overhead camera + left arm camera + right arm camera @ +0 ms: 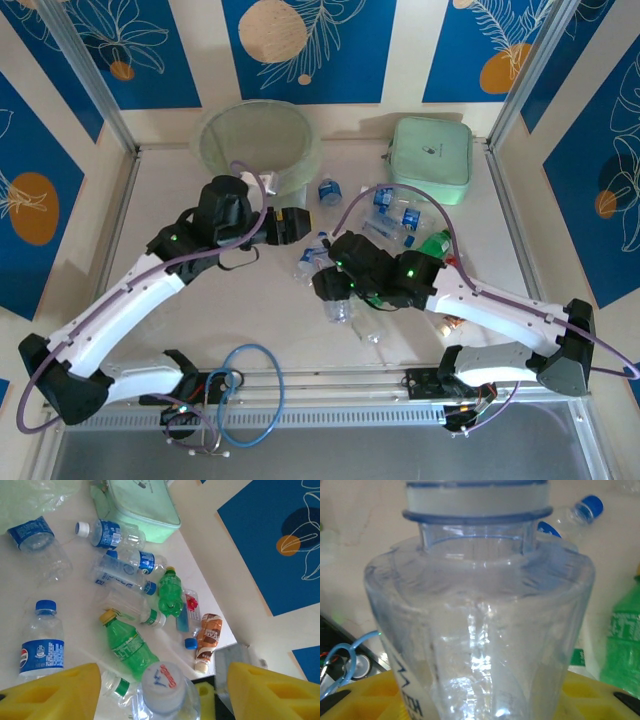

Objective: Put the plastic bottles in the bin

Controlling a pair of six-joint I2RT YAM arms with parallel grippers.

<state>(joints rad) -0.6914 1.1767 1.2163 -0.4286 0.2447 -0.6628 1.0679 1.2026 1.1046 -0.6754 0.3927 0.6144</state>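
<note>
My right gripper (480, 702) is shut on a clear bottle (480, 630) with a white cap, which it holds above the table with the cap pointing away from it. In the top view that gripper (326, 281) sits mid-table. My left gripper (298, 225) is just beyond the bottle, its yellow fingers (50, 692) spread wide to either side of the white cap (162, 685) without touching it; it is open. Several plastic bottles lie on the table: green ones (127, 645) (170, 592) and blue-labelled clear ones (42, 645) (110, 532). The pale green bin (215, 150) stands at the back left.
A mint green square case (432, 158) lies at the back right, behind the scattered bottles (400, 218). A brown-orange bottle and a clear bottle with a blue cap (190, 643) lie near the table's right edge. A blue cable loop (250, 390) hangs at the near edge.
</note>
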